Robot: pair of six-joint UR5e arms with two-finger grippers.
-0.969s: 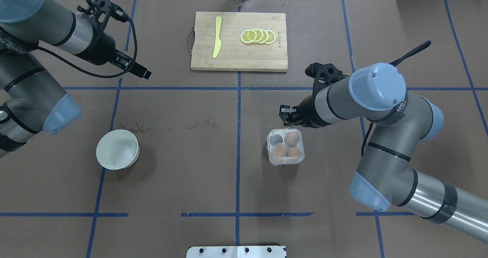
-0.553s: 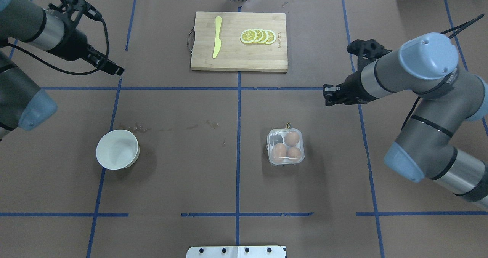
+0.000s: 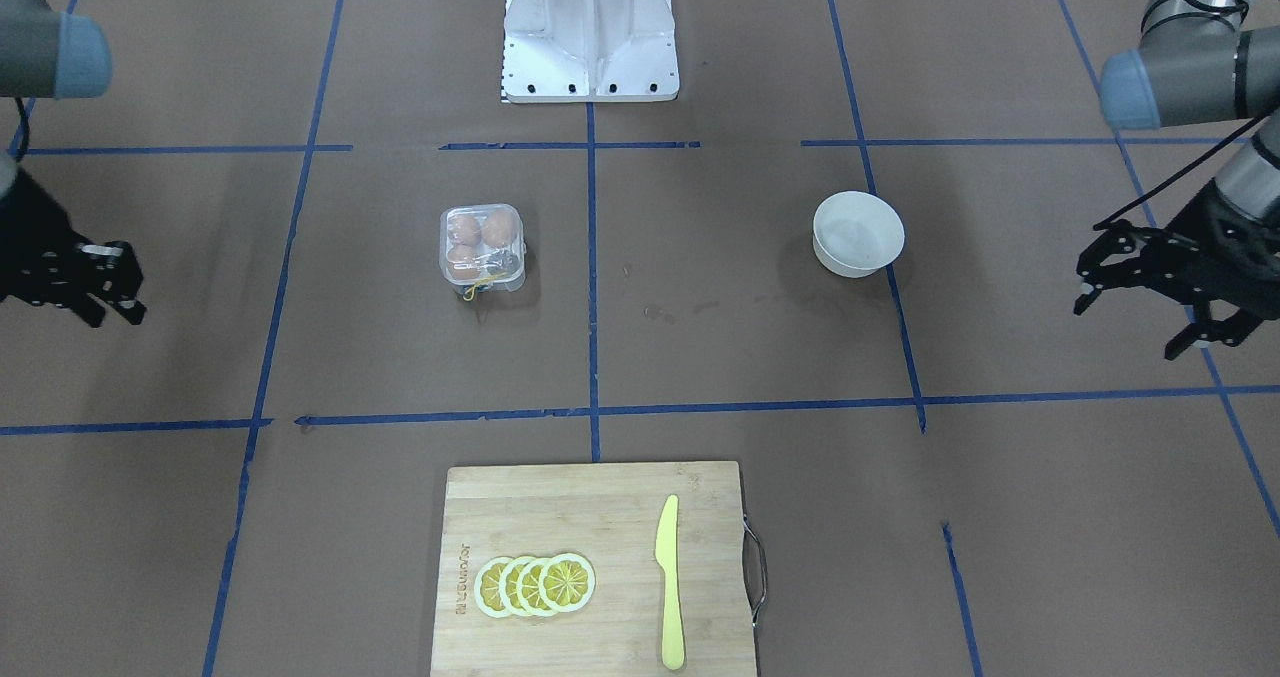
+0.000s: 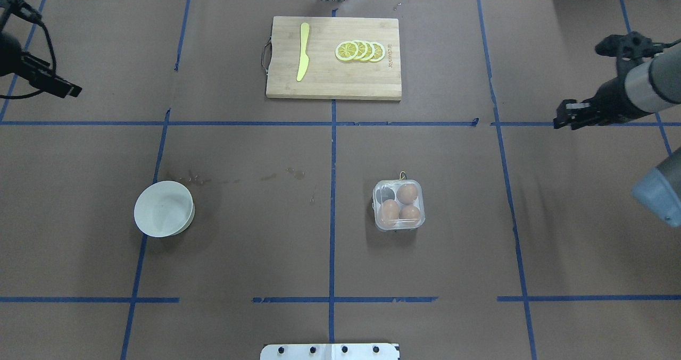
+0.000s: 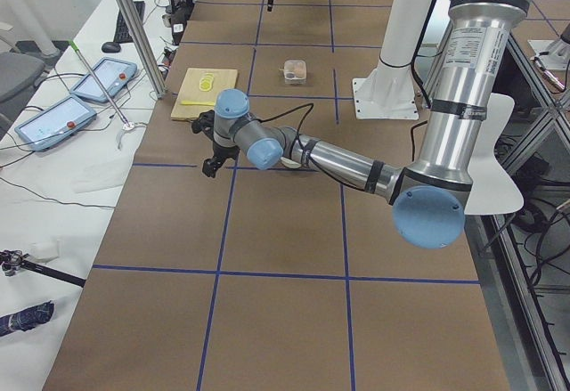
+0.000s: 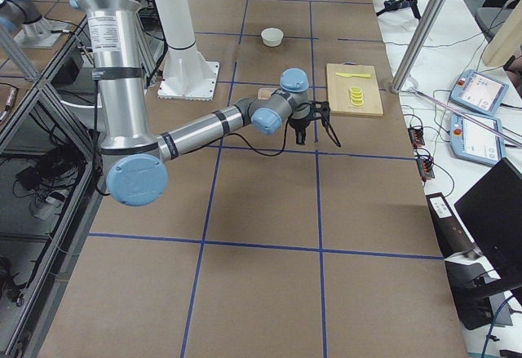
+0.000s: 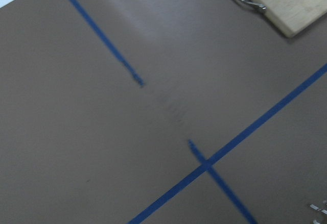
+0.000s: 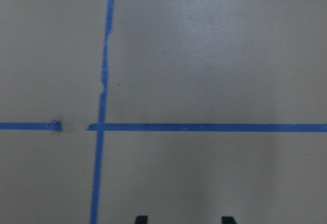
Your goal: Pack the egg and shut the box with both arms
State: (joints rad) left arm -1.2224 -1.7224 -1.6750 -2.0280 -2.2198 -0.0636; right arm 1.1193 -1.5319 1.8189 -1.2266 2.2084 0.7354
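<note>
Overhead exterior view: the box point(image 4: 399, 211) stands well apart from the right gripper point(image 4: 563, 122), toward the robot's base and the middle of the table from it. Three eggs point(image 4: 408, 193) lie in its cells. The lid seems to be down over them, but I cannot tell whether it is snapped shut. The right gripper has its fingers spread, with nothing between them. The left gripper point(image 3: 1123, 332) is spread too and holds nothing; the bowl point(image 3: 858, 234) lies between it and the box. I judge the packing and closing done, or nearly so; perhaps only parking the arms is left.
</note>
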